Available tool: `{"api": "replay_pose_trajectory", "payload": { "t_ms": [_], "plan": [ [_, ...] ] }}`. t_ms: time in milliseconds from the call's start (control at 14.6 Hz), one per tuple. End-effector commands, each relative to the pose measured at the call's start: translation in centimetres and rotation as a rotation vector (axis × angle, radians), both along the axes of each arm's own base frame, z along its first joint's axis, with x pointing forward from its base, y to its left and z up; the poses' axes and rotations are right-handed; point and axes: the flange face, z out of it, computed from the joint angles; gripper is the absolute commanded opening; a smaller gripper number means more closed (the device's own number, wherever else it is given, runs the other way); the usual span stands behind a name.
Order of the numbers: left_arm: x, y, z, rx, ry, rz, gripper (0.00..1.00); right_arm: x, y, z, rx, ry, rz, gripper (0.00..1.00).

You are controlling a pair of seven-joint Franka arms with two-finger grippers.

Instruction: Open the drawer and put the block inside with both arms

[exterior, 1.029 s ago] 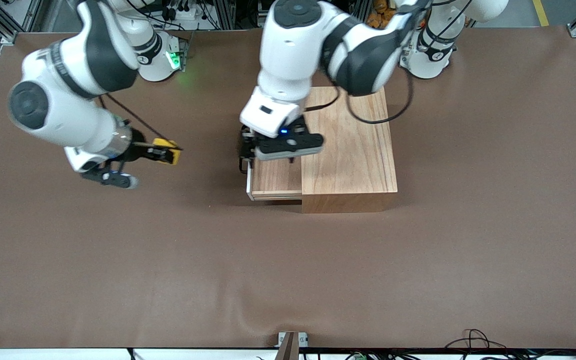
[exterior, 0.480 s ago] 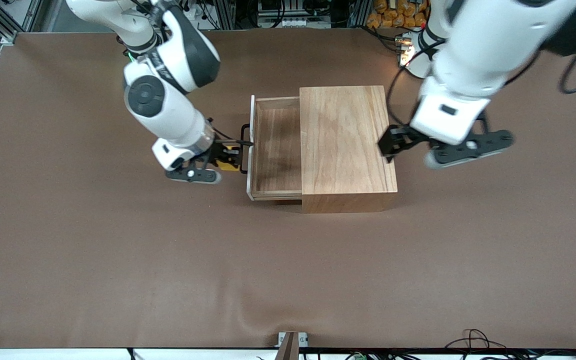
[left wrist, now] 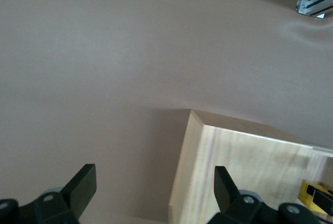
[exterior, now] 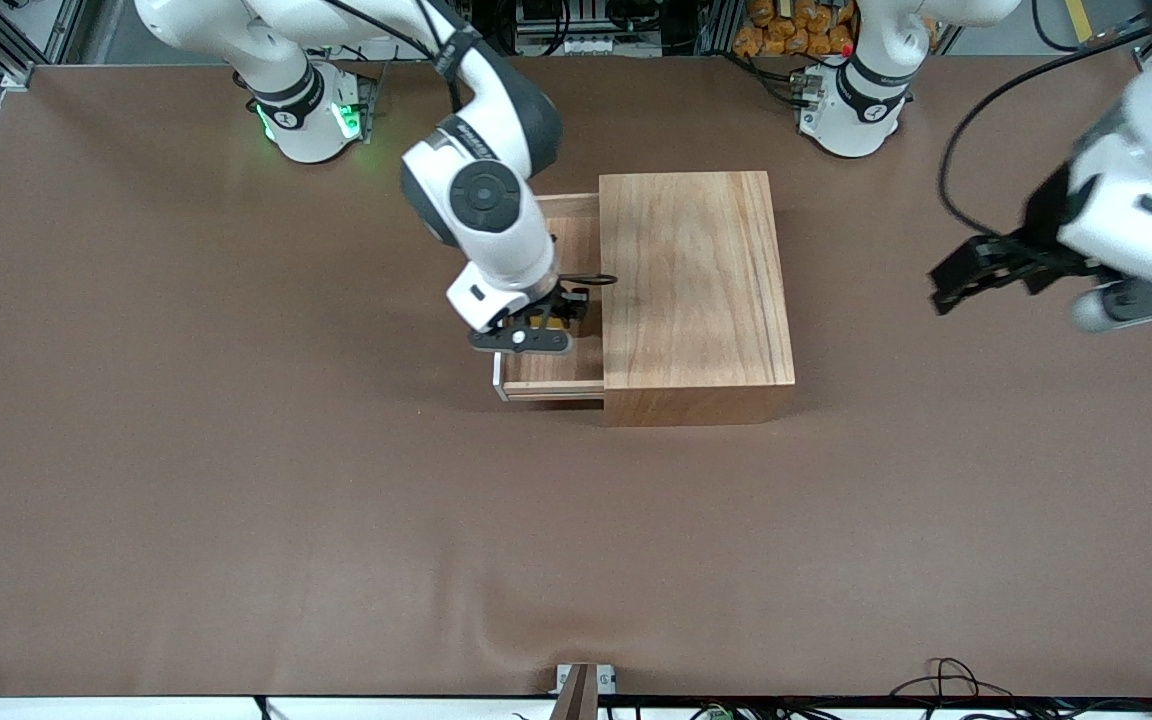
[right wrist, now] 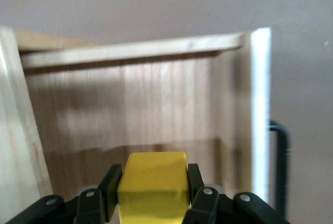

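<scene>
Two arms shared the worktop [exterior: 236,480]. The right tool [exterior: 536,325] hung directly over the open drawer [exterior: 551,375], pinching the yellow block [right wrist: 152,182] with the tray floor straight below it, so release probably needed only a short descent. The left tool [exterior: 986,270], fingers spread and empty, was moving away over bare worktop toward the left arm's end, well apart from the wooden box [exterior: 696,290].

You see box [exterior: 696,290] upper centre of frame, drawer [exterior: 548,375] pulled out toward right arm's end; right gripper [exterior: 548,322] with block [exterior: 541,320] over drawer; left gripper [exterior: 986,270] over table [exterior: 236,500], frame's right edge.
</scene>
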Motion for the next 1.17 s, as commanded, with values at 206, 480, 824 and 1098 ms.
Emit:
{"api": "replay_pose_trajectory", "payload": {
  "t_ms": [206,480,824,1098],
  "plan": [
    [-1.2,3.3,0.7,0.008,-0.003,-0.055,1.00,1.1,-0.3,1.9,-0.011,-0.028,-0.051,1.00],
    [-1.3,5.3,0.4,0.012,0.009,-0.081,1.00,2.2,-3.4,6.1,-0.028,-0.038,-0.082,1.00],
    [-3.0,8.6,-1.1,-0.001,0.004,-0.119,1.00,5.4,-13.8,9.8,-0.157,0.015,-0.026,1.00],
    [-4.3,10.3,-2.8,-0.006,0.040,-0.115,1.00,6.0,-22.0,11.9,-0.139,0.049,0.023,1.00]
  ]
}}
